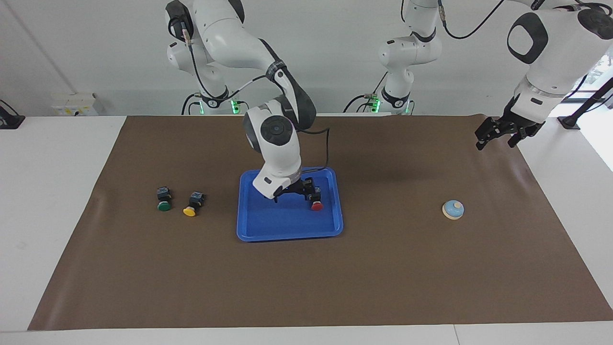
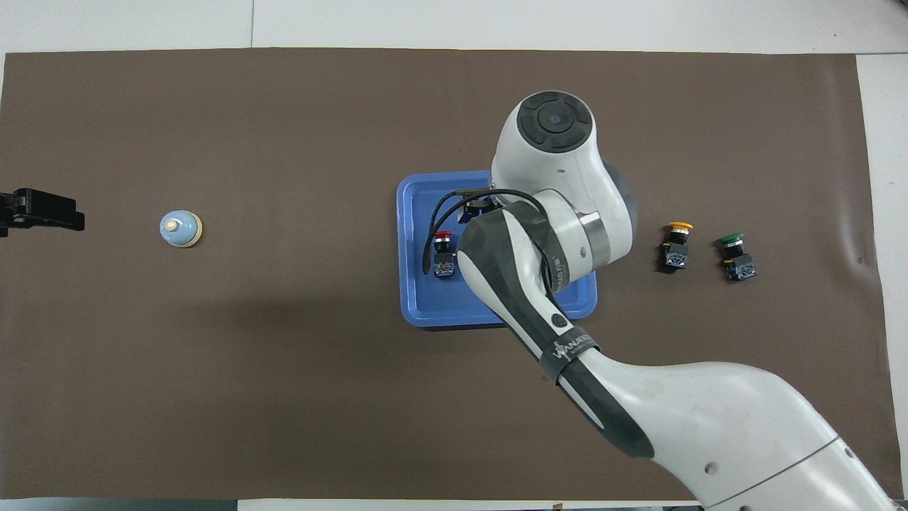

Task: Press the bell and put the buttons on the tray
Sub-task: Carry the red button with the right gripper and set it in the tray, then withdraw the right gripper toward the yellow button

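The right gripper's (image 1: 290,193) jaws are standing apart over the tray (image 1: 268,225), gripping nothing, with its fingers raised clear of the red button (image 1: 316,201). The left gripper's (image 1: 495,135) jaws are also spread wide and empty; that arm is waiting over the middle of the mat's (image 1: 335,278) edge at its own end of the table, and in the overhead view only its black tip (image 2: 39,211) is showing at the edge.

The red button is lying on its side inside the tray, in the part toward the left arm's end, its cap pointing away from the robots and its black body nearer to them. In the overhead view it (image 2: 443,254) is showing beside the right arm's wrist, which is covering much of the tray (image 2: 418,298).

The green button (image 1: 164,200) and the yellow button (image 1: 192,204) are lying side by side on the mat toward the right arm's end, apart from the tray, the yellow one being the nearer to it. Both are lying with caps pointing away from the robots.

The bell (image 1: 453,209) is sitting upright on the mat toward the left arm's end, well apart from the tray, and nothing is touching it.
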